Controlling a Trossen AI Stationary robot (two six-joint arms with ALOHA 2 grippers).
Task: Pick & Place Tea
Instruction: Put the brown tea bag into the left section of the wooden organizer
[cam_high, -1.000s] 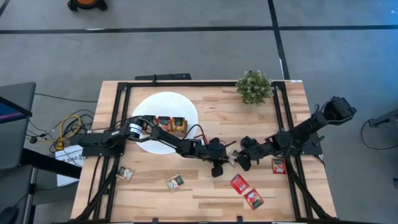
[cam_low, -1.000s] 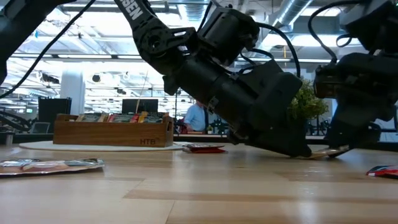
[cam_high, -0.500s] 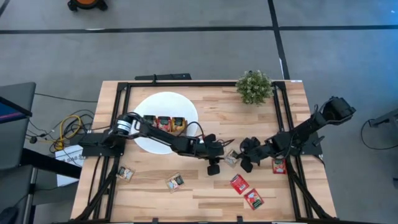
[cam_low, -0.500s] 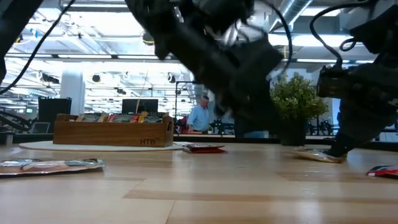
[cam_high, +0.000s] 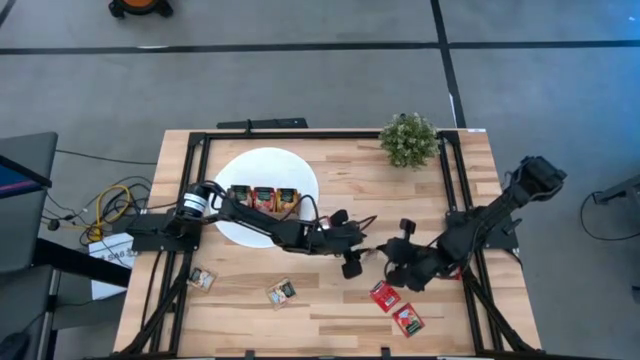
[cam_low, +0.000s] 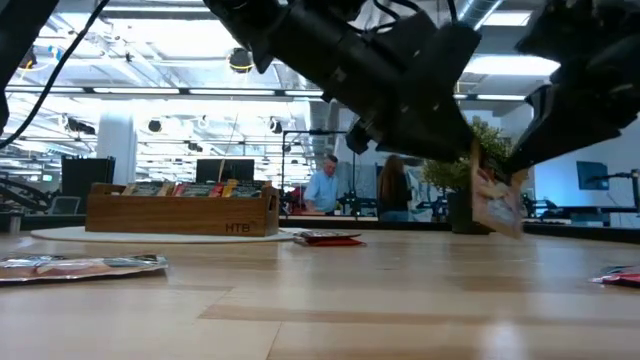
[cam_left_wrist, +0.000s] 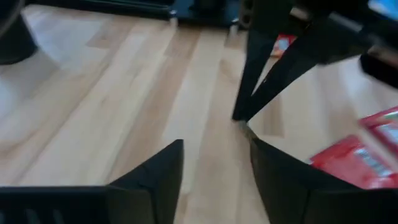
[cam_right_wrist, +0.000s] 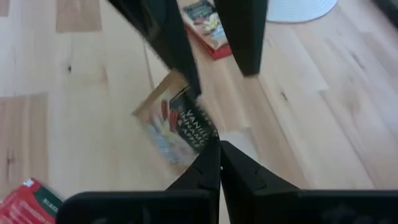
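Observation:
A white-and-green tea sachet (cam_right_wrist: 180, 127) hangs in my right gripper (cam_right_wrist: 217, 158), which is shut on it above the middle of the table; it also shows in the low view (cam_low: 495, 195). My left gripper (cam_left_wrist: 214, 177) is open and empty just to the sachet's left, its fingers (cam_right_wrist: 242, 31) facing my right gripper. In the high view my left gripper (cam_high: 352, 262) and right gripper (cam_high: 388, 262) stand close together. Two red sachets (cam_high: 385, 296) lie flat on the table near them. The wooden tray (cam_high: 264, 198) stands on the white disc (cam_high: 290, 165). My right gripper pinches the sachet at its edge (cam_right_wrist: 202, 146) between its two fingertips. The fingers come from the table's right side, slanting down. The sachet hangs nearly upright below the fingers, its lower edge (cam_low: 505, 228) clear of the table.
Two white-and-green sachets (cam_high: 281, 292) (cam_high: 203, 279) lie near the table's front left. A red sachet (cam_low: 328, 238) lies mid-table. A potted plant (cam_high: 408, 140) stands at the far right. Bare wood lies along the near edge. People show in the room behind.
My left gripper, which was down on the sachet, has risen off the table. My right gripper has gone up and slightly toward the near edge with the sachet, which lay flat on the table and now hangs upright, lifted clear.

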